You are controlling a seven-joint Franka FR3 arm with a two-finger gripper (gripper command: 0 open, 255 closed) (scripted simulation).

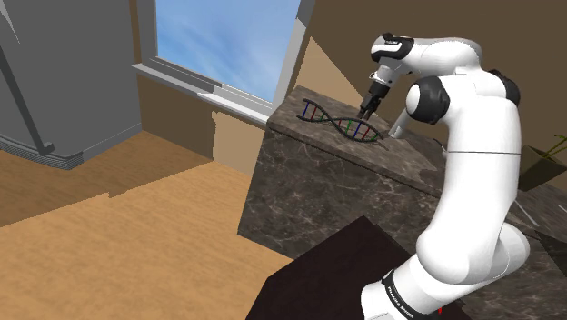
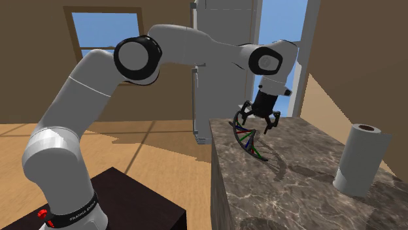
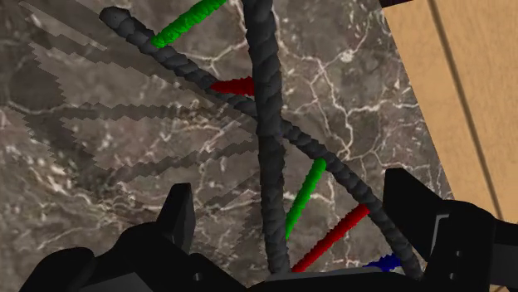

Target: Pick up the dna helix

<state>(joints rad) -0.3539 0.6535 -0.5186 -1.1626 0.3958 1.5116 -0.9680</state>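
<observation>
The dna helix [image 1: 341, 121] is a model of two dark twisted strands joined by green, red and blue rungs. It lies on the dark marble counter [image 1: 363, 186] near the corner closest to the window. My gripper [image 1: 368, 111] points down over one end of it. In the second exterior view the gripper [image 2: 256, 124] is open, its fingers spread just above the top of the helix [image 2: 251, 142]. Seen from the wrist, the strands [image 3: 267, 149] run between the two fingers [image 3: 178, 209], and the gripper [image 3: 292, 199] is not closed on them.
A white paper towel roll [image 2: 358, 160] stands on the counter [image 2: 307, 196] farther along. The counter's edge drops to a wooden floor [image 1: 118, 245] close to the helix. A window [image 1: 227, 41] and a tall grey cabinet [image 1: 59, 82] lie beyond. The dark stand [image 2: 124, 202] is below the arm.
</observation>
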